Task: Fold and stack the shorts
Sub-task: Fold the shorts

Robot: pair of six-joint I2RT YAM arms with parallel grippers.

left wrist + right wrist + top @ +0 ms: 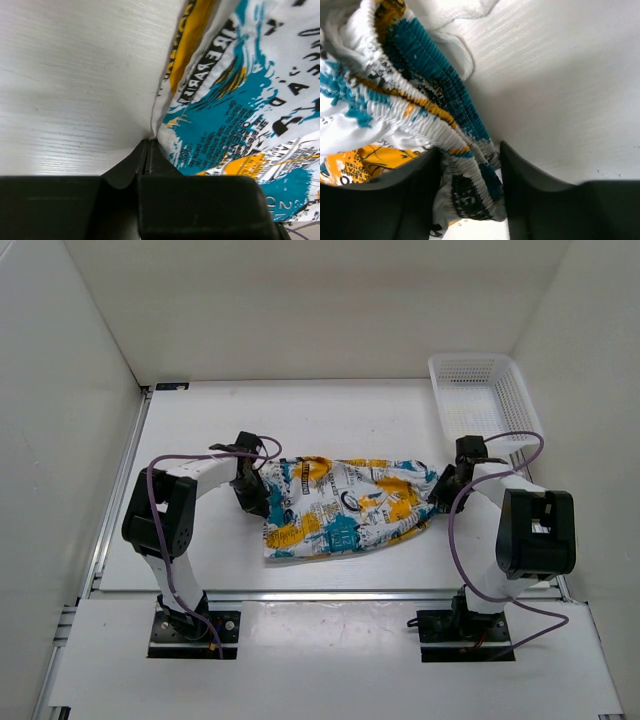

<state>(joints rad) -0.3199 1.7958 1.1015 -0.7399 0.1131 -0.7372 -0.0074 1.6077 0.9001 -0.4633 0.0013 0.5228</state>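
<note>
The shorts [345, 505], white with teal, yellow and black patches, lie spread across the middle of the table between my two grippers. My left gripper [260, 498] is at their left edge. In the left wrist view it [148, 142] is shut, with the hem of the shorts [240, 90] running into its tips. My right gripper [440, 490] is at their right end, where the cloth bunches together. In the right wrist view it [470, 152] is closing on the gathered elastic waistband of the shorts [395, 100], which fills the gap between its fingers.
A white plastic mesh basket [480, 400] stands at the back right of the white table [330, 420]. White walls enclose the table on the left, back and right. A metal rail runs along the near edge by the arm bases.
</note>
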